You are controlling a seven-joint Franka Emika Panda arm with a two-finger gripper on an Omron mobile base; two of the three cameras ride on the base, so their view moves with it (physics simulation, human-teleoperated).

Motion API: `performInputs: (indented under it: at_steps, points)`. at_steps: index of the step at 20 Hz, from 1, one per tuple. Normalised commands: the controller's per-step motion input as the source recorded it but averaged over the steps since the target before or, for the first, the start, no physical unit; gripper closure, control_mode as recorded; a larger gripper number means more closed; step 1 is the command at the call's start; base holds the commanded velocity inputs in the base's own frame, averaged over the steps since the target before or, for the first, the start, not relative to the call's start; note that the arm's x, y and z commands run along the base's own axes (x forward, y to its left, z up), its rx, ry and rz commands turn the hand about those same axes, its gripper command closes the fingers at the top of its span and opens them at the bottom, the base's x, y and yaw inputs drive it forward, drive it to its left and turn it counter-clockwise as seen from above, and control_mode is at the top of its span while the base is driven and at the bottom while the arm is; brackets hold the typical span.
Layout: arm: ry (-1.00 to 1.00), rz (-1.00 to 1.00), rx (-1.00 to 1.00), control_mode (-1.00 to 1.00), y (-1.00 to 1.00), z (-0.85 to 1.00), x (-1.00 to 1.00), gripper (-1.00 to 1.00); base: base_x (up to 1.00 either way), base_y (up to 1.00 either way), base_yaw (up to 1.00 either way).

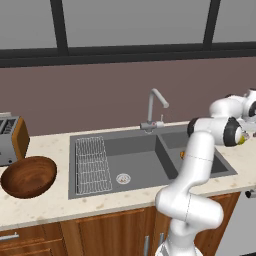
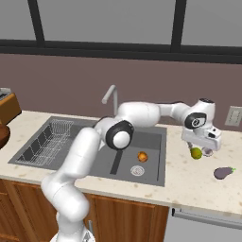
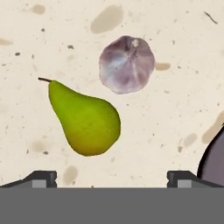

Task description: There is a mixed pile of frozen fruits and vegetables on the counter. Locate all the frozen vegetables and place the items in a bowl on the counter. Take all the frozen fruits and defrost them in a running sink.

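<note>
The arm is stretched right across the sink; the claw is held spread, empty, pointed down above the pear on the desk.

Yellow-green pear, whitish-purple bulb, beige speckled counter

We see a yellow-green pear with a thin dark stem lying on the beige speckled stone counter. At its one o'clock, just apart, sits a pale whitish-purple round bulb. Our two dark fingertips stand wide apart at six o'clock.
</note>
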Motion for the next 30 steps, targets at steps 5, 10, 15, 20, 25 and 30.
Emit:
performInputs:
  at_steps: [5,10,15,20,25,30]
  points:
    - [0.0,0.0,0.0,-1.0,-0.03,-0.01,0.23,-1.0,0.0,0.0,0.0]
    - [0.03,0.04,0.01,-1.0,0.04,-0.1,0.34,-1.0,0.0,0.0,0.0]
    - [0.07,0.04,0.05,-1.0,-0.03,-0.21,0.14,-1.0,0.0,0.0,0.0]
    - [0.12,0.0,0.06,-1.0,-0.03,-0.25,-0.04,-1.0,0.0,0.0,0.0]
    - [0.09,0.0,0.05,-1.0,0.09,-0.21,0.08,-1.0,0.0,0.0,0.0]
    - [0.08,0.0,0.05,-1.0,0.14,-0.16,0.14,1.0,0.0,0.0,0.0]
